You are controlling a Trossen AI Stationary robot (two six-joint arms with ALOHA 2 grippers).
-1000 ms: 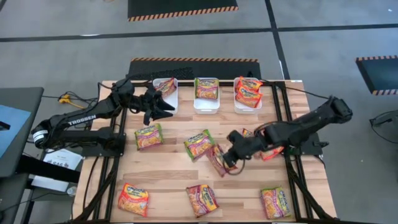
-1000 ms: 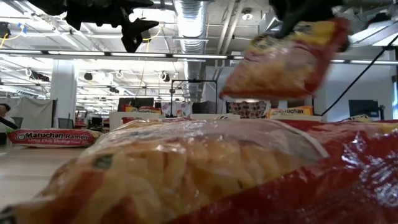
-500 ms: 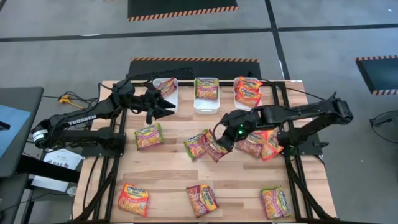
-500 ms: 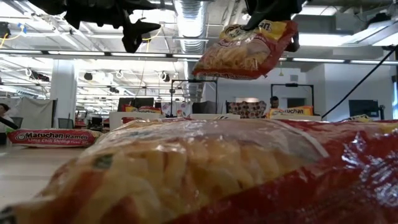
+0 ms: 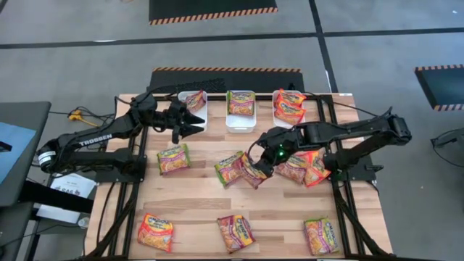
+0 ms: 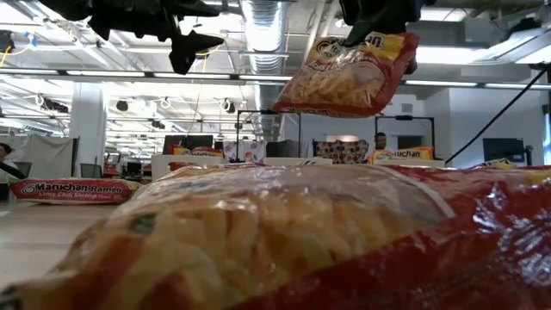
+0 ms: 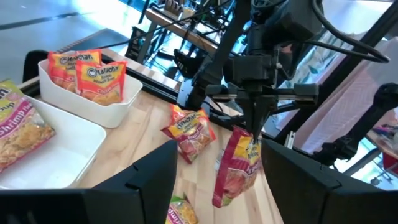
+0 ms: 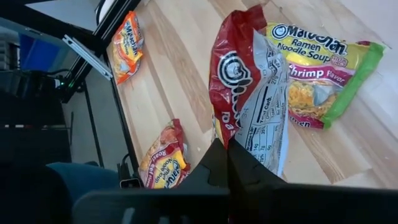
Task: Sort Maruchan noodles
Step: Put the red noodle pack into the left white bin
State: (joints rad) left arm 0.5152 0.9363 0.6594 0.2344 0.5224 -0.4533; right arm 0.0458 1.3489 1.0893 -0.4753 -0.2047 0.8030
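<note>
Right gripper (image 5: 262,165) pinched tight on the top edge of a red-edged packet (image 8: 247,93); we see the packet hanging clear of the wooden table (image 5: 203,199), lifted above the board in the low view (image 6: 344,76). We take the middle white bin (image 5: 241,111) as our landmark. The held packet hangs on the near side of that bin, a little toward the right arm's side. Below it, well clear of it, lies a green-edged shrimp packet (image 5: 229,167) flat on the table. Two more packets (image 5: 303,167) lie past the right gripper, farther to the right of the bin.

Left gripper (image 5: 194,125) hovers with fingers part open and nothing between them, near the left white bin (image 5: 194,106), which sits left of our landmark and holds one packet. Middle bin holds a green-edged packet; the right white bin (image 5: 288,109) holds orange-edged ones.

Another green-edged packet (image 5: 173,159) lies near and left of the landmark. Three packets (image 5: 236,233) sit in a row along the table's near edge, well apart from the bins.
</note>
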